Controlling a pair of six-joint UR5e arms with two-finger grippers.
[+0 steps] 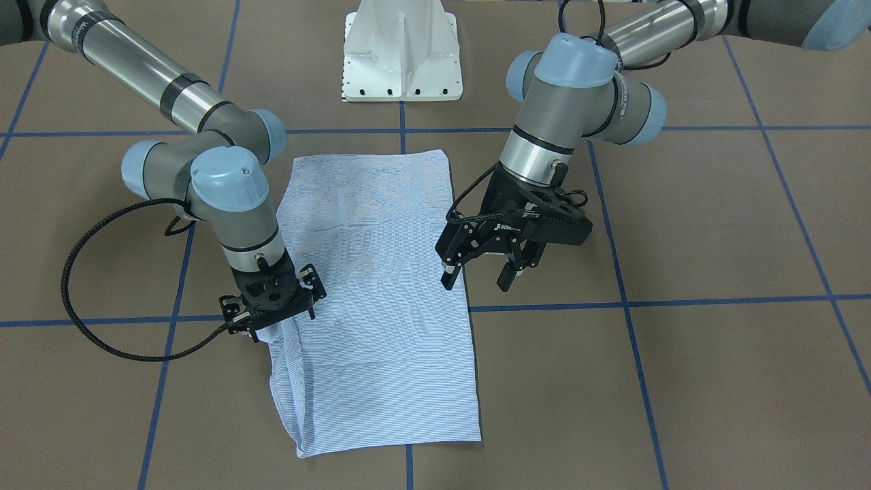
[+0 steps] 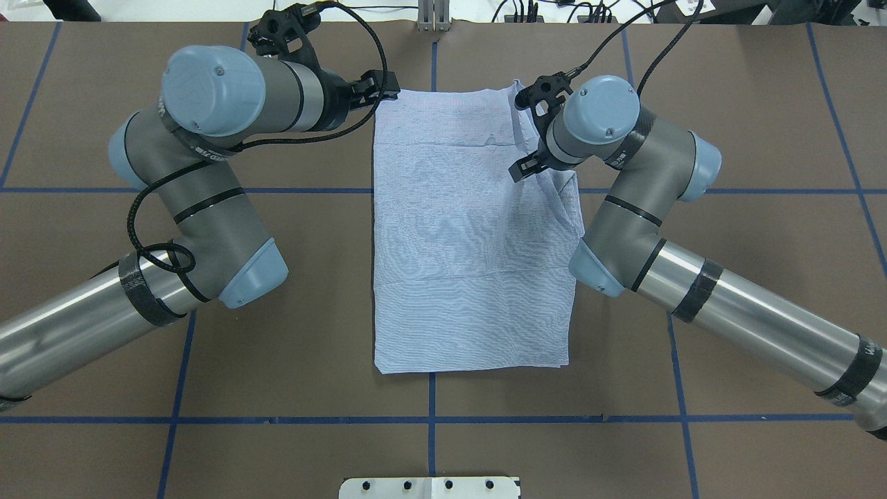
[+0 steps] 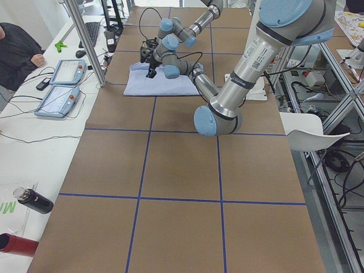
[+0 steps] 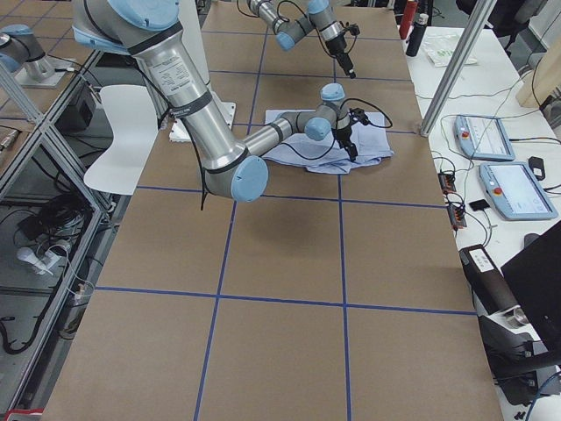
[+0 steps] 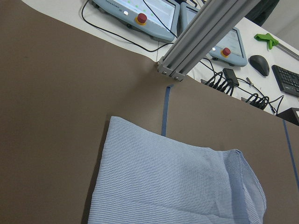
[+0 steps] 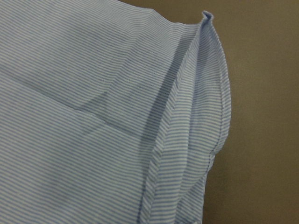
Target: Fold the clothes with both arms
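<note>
— Where is the shirt (image 1: 381, 299) lying?

— Flat on the brown table (image 1: 714, 381), folded into a long rectangle on the blue tape line that runs away from the white pedestal base (image 1: 403, 51). The edge under the right arm (image 1: 204, 177) is rumpled and lifted into loose folds; the opposite edge lies straight.

— What is the right claw (image 1: 272, 309) doing?

— It points down onto that rumpled edge, with cloth bunched right beneath it. It is open, not clenched on the shirt. The right wrist view shows only striped cloth with a raised, doubled hem next to bare table.

— And the left claw (image 1: 480, 272)?

— Released: its two fingers (image 1: 449, 275) stand spread apart with nothing between them. It hovers at the shirt's straight edge, one finger over the cloth, the other over the table. The left arm (image 1: 578, 102) leans in from the side.
</note>
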